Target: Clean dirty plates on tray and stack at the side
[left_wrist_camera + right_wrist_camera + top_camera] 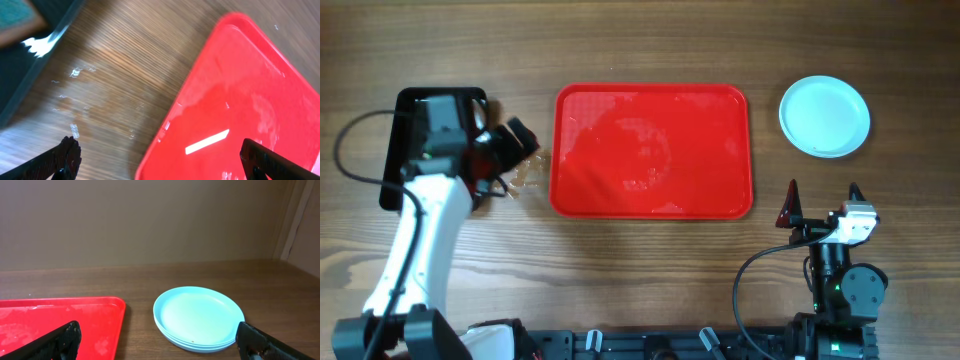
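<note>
The red tray (620, 110) lies in the middle of the table with nothing on it, only wet streaks on its floor. The pale blue plates (824, 115) sit in one stack on the wood to the tray's right. In the right wrist view the stack of plates (200, 317) is ahead, between the fingers and well beyond them, and a tray corner (60, 320) shows at the left. My right gripper (822, 205) (159, 335) is open and empty, near the front edge. My left gripper (512, 158) (160, 155) is open and empty, above the wood between the black tray and the red tray.
A black tray (392, 150) (30, 70) lies at the far left, partly under my left arm, with a teal and brown pad (17, 15) in it. Water droplets (75, 72) dot the wood between it and the red tray.
</note>
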`<state>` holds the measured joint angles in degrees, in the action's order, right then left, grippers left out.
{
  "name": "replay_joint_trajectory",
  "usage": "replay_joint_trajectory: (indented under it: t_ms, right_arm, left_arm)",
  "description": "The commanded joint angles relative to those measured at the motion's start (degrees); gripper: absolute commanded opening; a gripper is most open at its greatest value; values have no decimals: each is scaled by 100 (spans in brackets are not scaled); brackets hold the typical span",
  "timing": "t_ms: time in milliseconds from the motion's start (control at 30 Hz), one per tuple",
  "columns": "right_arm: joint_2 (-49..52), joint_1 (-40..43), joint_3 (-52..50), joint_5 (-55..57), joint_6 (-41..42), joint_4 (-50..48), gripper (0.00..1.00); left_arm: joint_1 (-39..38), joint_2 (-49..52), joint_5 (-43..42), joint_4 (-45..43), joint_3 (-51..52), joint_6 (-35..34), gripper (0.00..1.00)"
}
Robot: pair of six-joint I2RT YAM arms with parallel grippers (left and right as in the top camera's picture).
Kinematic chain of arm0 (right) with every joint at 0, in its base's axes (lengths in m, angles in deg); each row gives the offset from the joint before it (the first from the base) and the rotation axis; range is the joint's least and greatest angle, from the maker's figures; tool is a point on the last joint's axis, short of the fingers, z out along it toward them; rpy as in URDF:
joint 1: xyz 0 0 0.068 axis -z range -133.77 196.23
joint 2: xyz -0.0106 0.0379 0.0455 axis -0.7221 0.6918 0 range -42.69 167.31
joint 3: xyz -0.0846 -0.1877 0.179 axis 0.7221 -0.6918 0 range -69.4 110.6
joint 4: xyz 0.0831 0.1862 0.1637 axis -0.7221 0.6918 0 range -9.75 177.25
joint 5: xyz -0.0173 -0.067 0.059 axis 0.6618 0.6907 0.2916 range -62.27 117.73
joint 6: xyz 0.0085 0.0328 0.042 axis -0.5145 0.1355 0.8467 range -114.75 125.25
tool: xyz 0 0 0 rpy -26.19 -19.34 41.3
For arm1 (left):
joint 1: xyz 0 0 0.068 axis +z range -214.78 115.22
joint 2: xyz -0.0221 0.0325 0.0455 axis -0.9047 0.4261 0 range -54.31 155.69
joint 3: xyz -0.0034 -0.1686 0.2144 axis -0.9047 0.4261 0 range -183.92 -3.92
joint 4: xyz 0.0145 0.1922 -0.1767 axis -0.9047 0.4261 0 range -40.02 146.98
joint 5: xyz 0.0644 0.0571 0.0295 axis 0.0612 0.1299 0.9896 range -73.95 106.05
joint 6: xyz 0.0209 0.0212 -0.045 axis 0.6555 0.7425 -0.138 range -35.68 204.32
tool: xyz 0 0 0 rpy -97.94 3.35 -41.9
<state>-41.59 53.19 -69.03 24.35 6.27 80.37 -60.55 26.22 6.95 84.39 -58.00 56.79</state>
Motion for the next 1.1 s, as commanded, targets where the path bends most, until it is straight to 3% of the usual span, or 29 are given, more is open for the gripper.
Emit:
replay_joint_trajectory:
  t_ms: [0,367,700,967,1067]
  right_arm:
    - [-83,31,-7,0,55,-15,100]
    - [-83,28,-7,0,52,-15,100]
    - [-83,28,-7,0,52,-15,100]
    - [-83,28,-7,0,52,-15,100]
    - [-83,31,-7,0,55,-15,100]
  left_arm:
    - [-278,-608,-92,-516,671,9,100]
    - [-339,-2120,-90,-1246,1947,28,100]
    - [-337,-3731,-92,-927,2533,26,100]
    - [-339,-3930,-90,-752,2592,52,100]
    - [-339,-4079,-92,-820,2785,380,100]
